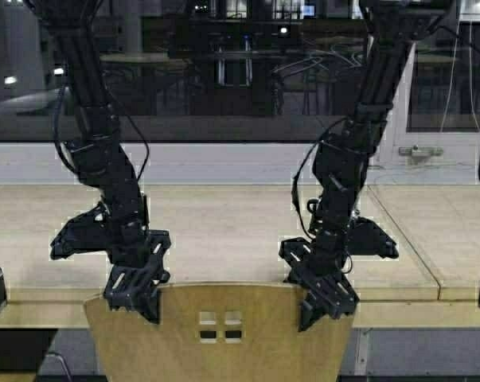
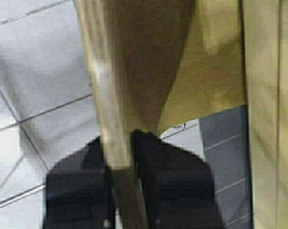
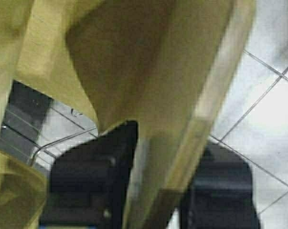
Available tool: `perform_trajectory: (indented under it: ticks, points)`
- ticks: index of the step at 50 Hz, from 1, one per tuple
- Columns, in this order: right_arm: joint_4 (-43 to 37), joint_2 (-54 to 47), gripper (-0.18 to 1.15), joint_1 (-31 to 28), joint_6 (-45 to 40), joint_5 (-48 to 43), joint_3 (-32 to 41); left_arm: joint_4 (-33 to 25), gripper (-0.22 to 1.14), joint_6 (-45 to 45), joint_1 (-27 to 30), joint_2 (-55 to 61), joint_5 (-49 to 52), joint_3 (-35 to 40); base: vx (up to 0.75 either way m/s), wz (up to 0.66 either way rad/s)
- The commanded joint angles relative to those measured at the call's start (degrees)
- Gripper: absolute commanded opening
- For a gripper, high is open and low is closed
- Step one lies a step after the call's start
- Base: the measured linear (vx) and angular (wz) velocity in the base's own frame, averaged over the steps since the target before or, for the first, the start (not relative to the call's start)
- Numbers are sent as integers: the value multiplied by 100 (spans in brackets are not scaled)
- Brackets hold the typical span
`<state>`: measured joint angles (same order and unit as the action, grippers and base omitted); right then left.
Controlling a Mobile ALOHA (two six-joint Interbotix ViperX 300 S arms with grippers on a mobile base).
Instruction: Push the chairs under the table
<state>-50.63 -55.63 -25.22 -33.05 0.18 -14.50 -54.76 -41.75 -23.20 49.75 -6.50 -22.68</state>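
One tan plywood chair (image 1: 247, 334) with four small square cutouts stands at the bottom centre of the high view, its backrest top against the table's (image 1: 224, 231) thick light-yellow front edge. My left gripper (image 1: 136, 288) is opening around the backrest's top left edge, which runs between its black fingers (image 2: 163, 176) in the left wrist view. My right gripper (image 1: 325, 296) is shut on the backrest's top right edge (image 3: 191, 143). The chair's seat and legs are hidden below the backrest.
Beyond the table runs a pale sill (image 1: 224, 163) under a dark window. A seam (image 1: 407, 239) splits the tabletop at the right. Grey floor tiles (image 2: 34, 86) lie below the chair. A chrome leg (image 3: 53, 143) shows under the seat.
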Motion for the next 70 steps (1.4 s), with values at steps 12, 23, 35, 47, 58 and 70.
perform_trajectory:
  ticks: [12, 23, 35, 47, 58, 70]
  points:
    - [193, 457, 83, 0, 861, 782, 193, 202, 84, 334, 53, -466, 246, 44, 3, 1]
    - [193, 703, 101, 88, 861, 940, 281, 220, 96, 448, 53, -677, 316, 62, 0, 0]
    - [193, 1063, 100, 105, 853, 949, -193, 211, 96, 457, 62, -1055, 519, -237, -2, 0]
    - [220, 2021, 100, 149, 932, 958, -738, 229, 96, 580, 62, -2118, 545, -800, -1, 0]
    - [668, 3164, 100, 167, 1380, 967, -1099, 281, 96, 1081, 193, -3313, 624, -1362, 0, 0]
    - [2224, 4526, 100, 132, 2707, 1195, -1292, 2136, 96, 2997, 510, -4913, 1011, -1907, -2, -2]
